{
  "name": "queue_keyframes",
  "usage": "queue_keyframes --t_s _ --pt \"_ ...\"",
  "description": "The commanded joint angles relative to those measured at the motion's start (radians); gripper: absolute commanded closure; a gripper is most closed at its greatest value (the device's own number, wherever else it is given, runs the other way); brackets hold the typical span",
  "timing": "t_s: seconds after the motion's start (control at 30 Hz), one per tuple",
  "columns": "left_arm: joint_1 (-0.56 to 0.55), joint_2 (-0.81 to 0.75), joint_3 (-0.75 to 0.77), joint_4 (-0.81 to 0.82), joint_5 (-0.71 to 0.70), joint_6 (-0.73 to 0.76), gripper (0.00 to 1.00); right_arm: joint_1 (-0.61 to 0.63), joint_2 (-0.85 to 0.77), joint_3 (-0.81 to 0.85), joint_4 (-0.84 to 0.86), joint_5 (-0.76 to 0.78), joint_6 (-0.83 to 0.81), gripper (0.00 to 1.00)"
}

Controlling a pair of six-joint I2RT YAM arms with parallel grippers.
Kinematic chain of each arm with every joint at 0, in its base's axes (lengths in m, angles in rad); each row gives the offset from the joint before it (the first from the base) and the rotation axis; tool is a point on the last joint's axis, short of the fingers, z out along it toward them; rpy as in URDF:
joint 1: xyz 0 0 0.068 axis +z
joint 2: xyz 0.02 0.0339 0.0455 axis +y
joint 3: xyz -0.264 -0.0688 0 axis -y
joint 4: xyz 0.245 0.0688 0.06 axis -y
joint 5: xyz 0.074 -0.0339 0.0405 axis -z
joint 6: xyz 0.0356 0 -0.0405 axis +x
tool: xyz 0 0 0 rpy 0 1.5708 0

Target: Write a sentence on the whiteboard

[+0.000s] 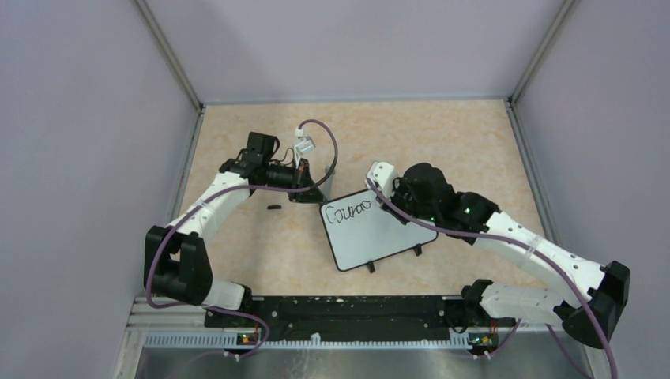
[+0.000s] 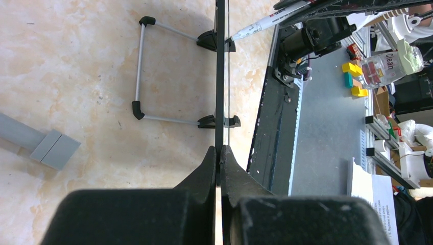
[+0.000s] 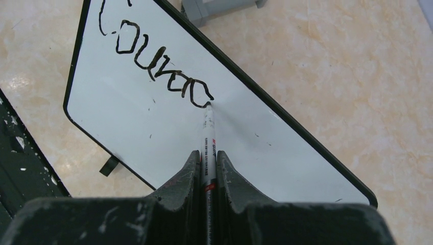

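The whiteboard (image 1: 379, 237) stands tilted on its small black feet at the table's middle. Black handwritten letters (image 1: 350, 212), one line reading roughly "Coura" plus a round, unfinished letter, run along its upper part. My left gripper (image 1: 314, 192) is shut on the board's far corner. In the left wrist view the board (image 2: 220, 76) is edge-on between the left gripper's (image 2: 220, 152) closed jaws. My right gripper (image 3: 207, 155) is shut on a white marker (image 3: 208, 138). Its tip touches the board (image 3: 127, 122) at the end of the last letter (image 3: 196, 94).
A small black cap-like piece (image 1: 274, 208) lies on the table left of the board. A grey block (image 1: 328, 175) stands behind the board. The board's wire stand (image 2: 140, 71) rests on the table. The black base rail (image 1: 340, 312) runs along the near edge, and walls enclose three sides.
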Motion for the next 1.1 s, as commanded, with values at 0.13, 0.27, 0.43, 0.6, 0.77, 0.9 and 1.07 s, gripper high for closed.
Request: queue_keyframes --t_s 0.13,0.27,0.43,0.6,0.77,0.9,1.07 --pt "-0.010 -0.022 -0.026 -0.024 0.010 0.009 1.00 -0.012 0.004 0.070 0.059 0.025 -0.008 1.00" --pt "-0.010 -0.023 -0.025 -0.024 0.010 0.010 1.00 -0.011 0.006 0.054 0.052 0.019 -0.013 1.00" --pt "-0.009 -0.026 -0.027 -0.025 0.006 0.012 1.00 -0.012 0.003 0.024 0.027 0.005 -0.020 1.00" --pt "-0.010 -0.025 -0.027 -0.025 0.005 0.010 1.00 -0.012 -0.002 -0.004 0.007 0.004 -0.025 1.00" --pt "-0.010 -0.022 -0.027 -0.024 0.005 0.011 1.00 -0.012 -0.004 -0.024 -0.012 -0.042 -0.028 1.00" --pt "-0.010 -0.020 -0.027 -0.024 0.005 0.012 1.00 -0.011 0.004 -0.038 -0.015 -0.080 -0.030 1.00" --pt "-0.010 -0.014 -0.024 -0.023 0.008 0.012 1.00 -0.003 0.024 -0.029 0.010 -0.113 -0.027 1.00"
